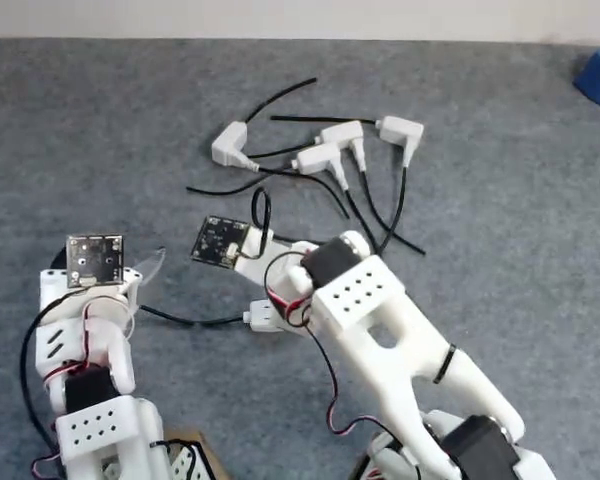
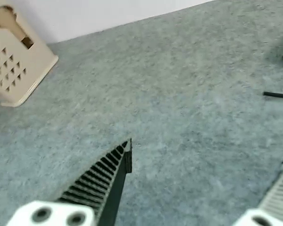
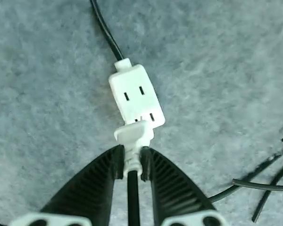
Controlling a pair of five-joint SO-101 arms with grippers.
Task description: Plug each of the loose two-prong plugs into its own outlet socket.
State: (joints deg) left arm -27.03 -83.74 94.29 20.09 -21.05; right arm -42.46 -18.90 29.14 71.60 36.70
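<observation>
Your left gripper (image 2: 207, 155) hangs released, its fingers (image 2: 108, 181) spread wide over bare carpet (image 2: 179, 84) with nothing between them, off to the left of the outlet block (image 3: 134, 94) and well apart from it. At the block, your right gripper (image 3: 132, 153) is clenched on a white plug (image 3: 133, 134), pinching it where the black cord (image 3: 132, 197) leaves the body. The plug's face hangs above the block's nearer socket, the prongs not yet in. The farther socket shows open slots. Beyond the block, well apart from it, four more plugs lie plugged into their own blocks, from the leftmost plug (image 1: 230, 146) across to the rightmost plug (image 1: 402, 129). Reckon four plugs in and one left, with two free sockets to be seen on this block.
</observation>
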